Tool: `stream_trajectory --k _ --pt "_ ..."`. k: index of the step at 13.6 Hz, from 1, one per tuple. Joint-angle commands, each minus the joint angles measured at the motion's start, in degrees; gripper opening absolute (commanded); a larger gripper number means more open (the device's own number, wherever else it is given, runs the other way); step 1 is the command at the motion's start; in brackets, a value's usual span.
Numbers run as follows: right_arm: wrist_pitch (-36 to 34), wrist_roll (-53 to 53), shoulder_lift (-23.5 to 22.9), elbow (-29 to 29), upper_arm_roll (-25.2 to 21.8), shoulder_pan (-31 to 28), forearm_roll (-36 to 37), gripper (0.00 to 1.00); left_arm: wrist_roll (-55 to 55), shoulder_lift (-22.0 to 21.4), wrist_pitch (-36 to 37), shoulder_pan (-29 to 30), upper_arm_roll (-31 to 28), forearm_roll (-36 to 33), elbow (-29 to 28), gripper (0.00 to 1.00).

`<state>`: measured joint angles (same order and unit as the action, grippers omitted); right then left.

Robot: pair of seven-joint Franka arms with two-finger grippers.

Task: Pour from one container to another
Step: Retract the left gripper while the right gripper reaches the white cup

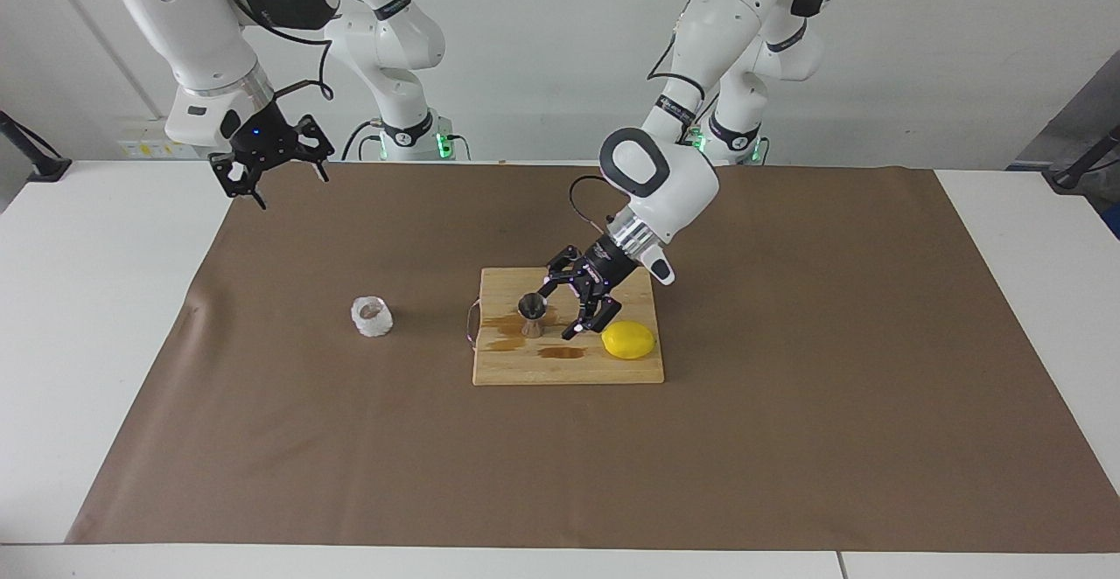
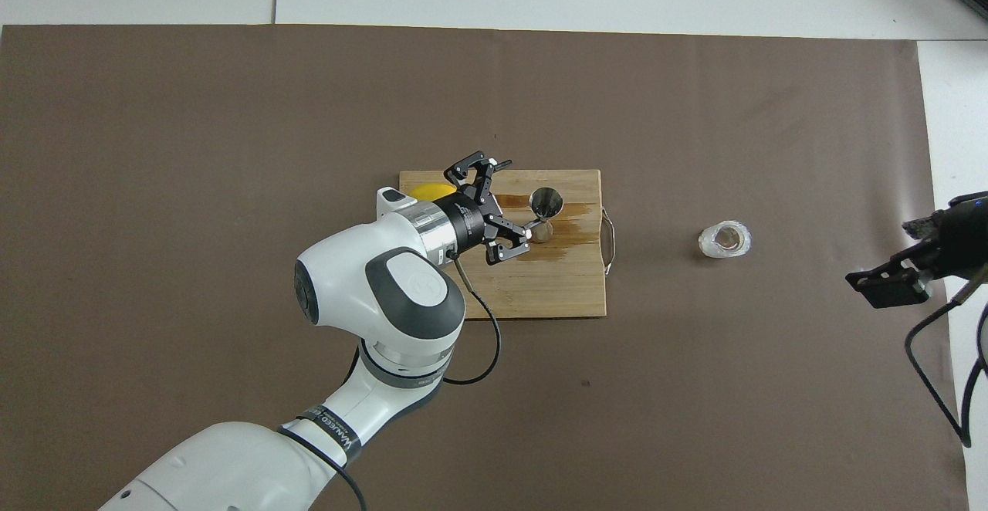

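Note:
The steel jigger (image 1: pixel 531 313) (image 2: pixel 546 204) leans to one side on the wooden cutting board (image 1: pixel 569 371) (image 2: pixel 556 295), at a brown wet stain. My left gripper (image 1: pixel 561 309) (image 2: pixel 511 204) is open just beside it, toward the lemon, holding nothing; one fingertip is very close to the jigger. The frosty glass cup (image 1: pixel 371 317) (image 2: pixel 724 239) stands alone on the brown mat, toward the right arm's end. High above that end of the mat, my right gripper (image 1: pixel 291 189) (image 2: pixel 888 283) points down, open and empty.
A yellow lemon (image 1: pixel 628 340) (image 2: pixel 428 189) lies on the board, partly covered by the left wrist in the overhead view. Brown spill patches (image 1: pixel 560 352) mark the board. The brown mat (image 1: pixel 787 439) covers most of the white table.

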<state>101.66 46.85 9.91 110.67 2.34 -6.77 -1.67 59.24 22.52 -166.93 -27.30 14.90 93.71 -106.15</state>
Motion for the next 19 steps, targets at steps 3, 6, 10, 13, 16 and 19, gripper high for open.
stream_trajectory --k 3,6,10,13,16,19 --pt "7.4 29.5 -0.7 6.9 0.2 -3.6 0.8 1.00 -0.5 -4.0 4.5 3.6 0.0 -5.1 -5.1 1.00" --pt "14.8 41.0 -7.9 8.3 0.3 -6.0 0.5 1.00 -0.4 -4.9 6.4 4.9 0.0 -8.2 -6.1 1.00" --pt "22.5 48.8 -14.3 10.7 0.3 -7.5 -11.4 1.00 -0.4 -6.5 10.1 6.6 -0.2 -16.2 -7.7 1.00" --pt "24.2 53.5 -15.9 12.0 0.3 -7.4 -21.8 1.00 -0.3 -8.3 14.9 9.9 -0.4 -24.6 -8.7 1.00" --pt "24.6 55.4 -16.2 13.0 0.4 -6.6 -26.4 1.00 0.0 -10.7 21.9 14.4 -0.4 -34.7 -9.3 1.00" --pt "27.7 59.8 -17.7 14.5 0.4 -5.9 -32.2 1.00 0.0 -12.5 27.9 18.8 -0.4 -46.3 -9.1 1.00"
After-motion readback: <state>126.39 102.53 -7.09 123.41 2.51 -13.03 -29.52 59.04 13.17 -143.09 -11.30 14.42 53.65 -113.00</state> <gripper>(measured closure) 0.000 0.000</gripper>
